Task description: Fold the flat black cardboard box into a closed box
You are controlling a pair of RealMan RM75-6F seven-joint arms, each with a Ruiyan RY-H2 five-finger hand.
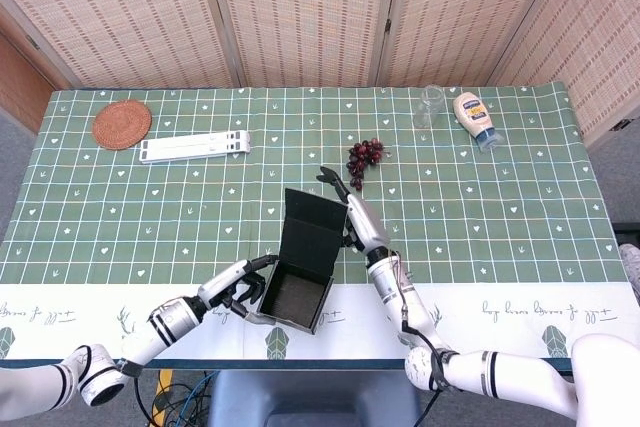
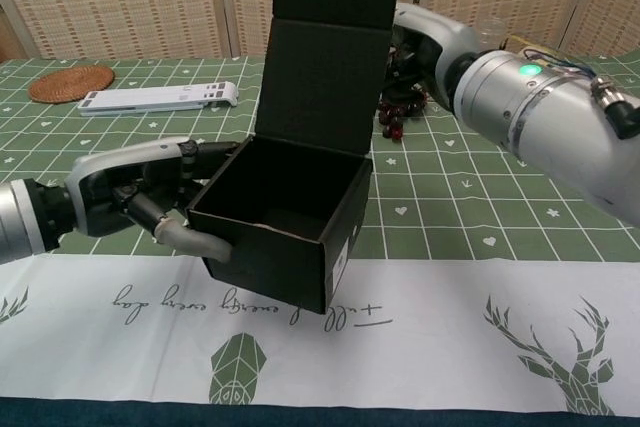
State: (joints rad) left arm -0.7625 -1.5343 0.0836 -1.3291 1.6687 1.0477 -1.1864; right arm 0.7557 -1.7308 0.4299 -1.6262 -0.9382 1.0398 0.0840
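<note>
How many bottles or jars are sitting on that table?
2, both at the table's far right corner in the head view: a clear glass jar and, just right of it, a squeeze bottle lying on its side. The raised lid of the black box might hide something more.

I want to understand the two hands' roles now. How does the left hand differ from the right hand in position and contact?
The left hand is at the open black box's left side, gripping its base; the right hand is behind the raised lid. The left hand shows plainly in the chest view; the right hand is mostly hidden there, so its contact is unclear. Both are close to the box.
</note>
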